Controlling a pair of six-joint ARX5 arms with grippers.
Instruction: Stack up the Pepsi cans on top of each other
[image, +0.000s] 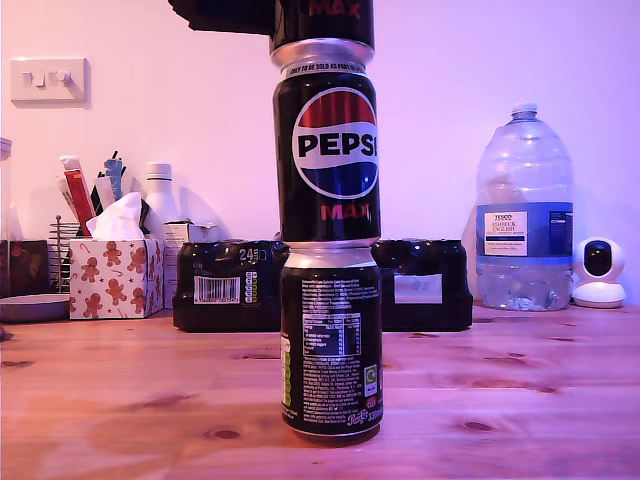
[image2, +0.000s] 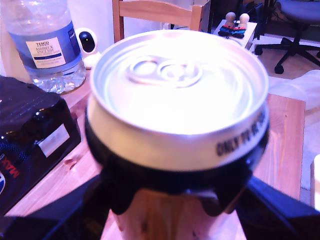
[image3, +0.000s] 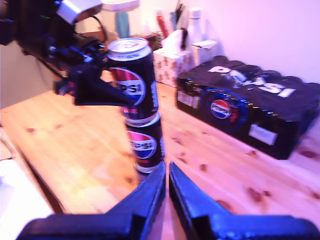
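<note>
Cans form a near-finished stack in the exterior view: bottom can (image: 330, 340) on the table (image: 520, 400), middle can (image: 327, 150) on it, top can (image: 322, 20) at its rim. Whether that one is seated I cannot tell.

First wrist view: my first gripper (image2: 175, 197) clasps the top can; release remains.

Second wrist view: my second gripper (image3: 166, 185), nearly closed and empty, hangs near the stack.

The exterior camera sat low at table (image: 120, 400) height, facing the back wall, close to the stacked Pepsi cans (image: 328, 250). The first wrist camera looked down from just above the top can (image2: 175, 95), with the water bottle (image2: 42, 42) at eleven o'clock of the can. The second wrist camera stood farther back, looking along my second gripper (image3: 166, 182) toward the stack at twelve o'clock. All three views shared the multipack (image: 225, 285).
</note>
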